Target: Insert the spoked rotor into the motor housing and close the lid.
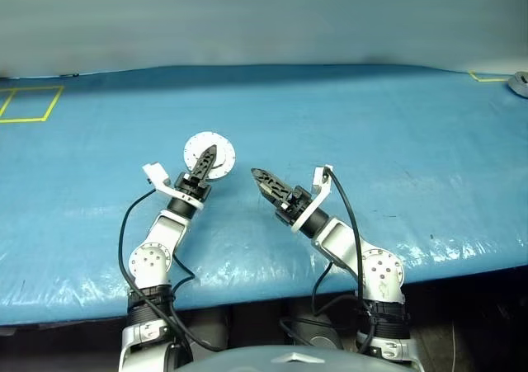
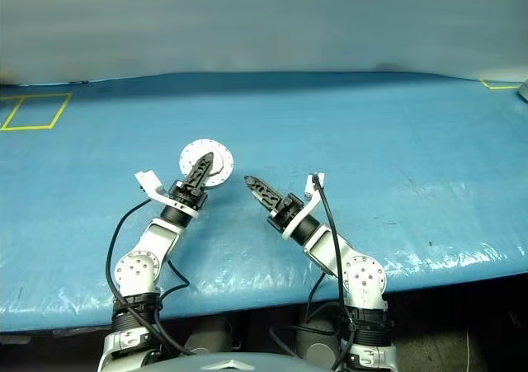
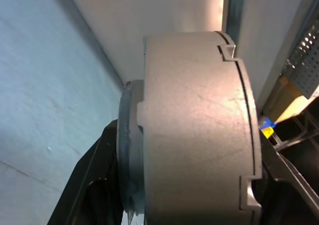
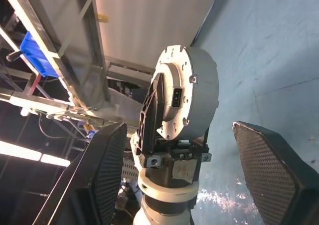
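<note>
A round, silver-grey metal motor housing (image 4: 187, 93), shaped as a thick puck with its lid closed onto it, is held above the blue plastic-covered worktop (image 1: 371, 133) by the left end effector (image 1: 208, 162). Its flat silver end face, ringed with small holes and carrying a raised round centre plate, is crossed by one black finger (image 4: 152, 105), while the other finger is seen against the opposite face in the left wrist view. The plain matt side wall (image 3: 199, 125) is marked by a thin seam and small square notches near one edge.

In the head views the puck is seen at about 11 o'clock from the middle of the worktop, its holed face turned toward the camera and its axis running roughly toward 12 o'clock, slightly raised. No long axis is offered by the round body.

The right end effector (image 1: 262, 180) is held just beside the housing at its 4 o'clock, apart from it, its two black textured fingers (image 4: 269, 170) spread wide with nothing gripped between them.
</note>
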Controlling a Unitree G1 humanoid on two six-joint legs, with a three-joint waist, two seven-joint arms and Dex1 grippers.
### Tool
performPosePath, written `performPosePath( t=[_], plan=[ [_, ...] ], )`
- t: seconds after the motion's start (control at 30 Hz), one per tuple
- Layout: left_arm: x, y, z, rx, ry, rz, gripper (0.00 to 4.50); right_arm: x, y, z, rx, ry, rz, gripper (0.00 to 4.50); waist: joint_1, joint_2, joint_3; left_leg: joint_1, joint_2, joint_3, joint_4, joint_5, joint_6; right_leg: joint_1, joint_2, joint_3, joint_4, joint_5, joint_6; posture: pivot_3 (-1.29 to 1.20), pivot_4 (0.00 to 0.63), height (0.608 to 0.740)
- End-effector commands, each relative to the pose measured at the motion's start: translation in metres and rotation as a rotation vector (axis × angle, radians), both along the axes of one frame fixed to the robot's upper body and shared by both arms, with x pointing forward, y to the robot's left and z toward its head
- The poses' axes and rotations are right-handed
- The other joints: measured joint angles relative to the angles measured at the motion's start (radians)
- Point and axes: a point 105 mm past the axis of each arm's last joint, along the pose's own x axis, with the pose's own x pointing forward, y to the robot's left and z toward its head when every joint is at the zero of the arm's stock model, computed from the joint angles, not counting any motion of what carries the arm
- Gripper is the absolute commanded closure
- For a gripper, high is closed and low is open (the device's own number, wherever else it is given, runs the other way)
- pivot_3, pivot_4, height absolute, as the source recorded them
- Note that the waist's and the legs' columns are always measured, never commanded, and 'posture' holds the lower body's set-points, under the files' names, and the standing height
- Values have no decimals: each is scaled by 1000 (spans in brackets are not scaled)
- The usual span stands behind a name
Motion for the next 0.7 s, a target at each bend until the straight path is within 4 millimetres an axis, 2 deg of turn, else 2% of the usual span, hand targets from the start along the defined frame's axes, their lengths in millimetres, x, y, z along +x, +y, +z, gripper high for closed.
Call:
performPosePath(
  t=[0.03,0.17,0.27,0.33,0.57,0.7],
  plan=[
    [22,32,5,143,-11,192,1919,3,-1,5,-69,-49,-39,938,5,0,0,0,0,0,0,0,0,0,1,0,0,0,0,0,150,740],
    [30,42,-3,165,34,247,1919,8,-8,3,-177,-102,-112,938,6,-1,0,0,0,0,0,0,0,0,1,0,-1,1,0,0,150,740],
    [30,56,-9,201,62,305,1919,15,-21,-4,-397,-173,-228,938,9,-1,0,-1,-1,0,0,0,0,0,0,0,-1,2,1,0,150,740],
    [29,63,-13,217,77,330,1919,17,-28,-6,-474,-204,-271,938,9,-1,0,-1,-1,0,0,0,0,0,0,0,-1,2,1,0,150,740],
    [22,86,-28,230,134,399,1919,15,-45,-12,-473,-178,-326,938,8,-2,0,1,0,0,0,0,0,0,1,0,0,1,1,0,150,740],
    [20,93,-45,257,198,418,749,14,-37,-15,-494,-179,-299,911,8,-1,-1,4,0,1,0,0,0,3,1,0,0,1,0,0,150,740]
  ],
)
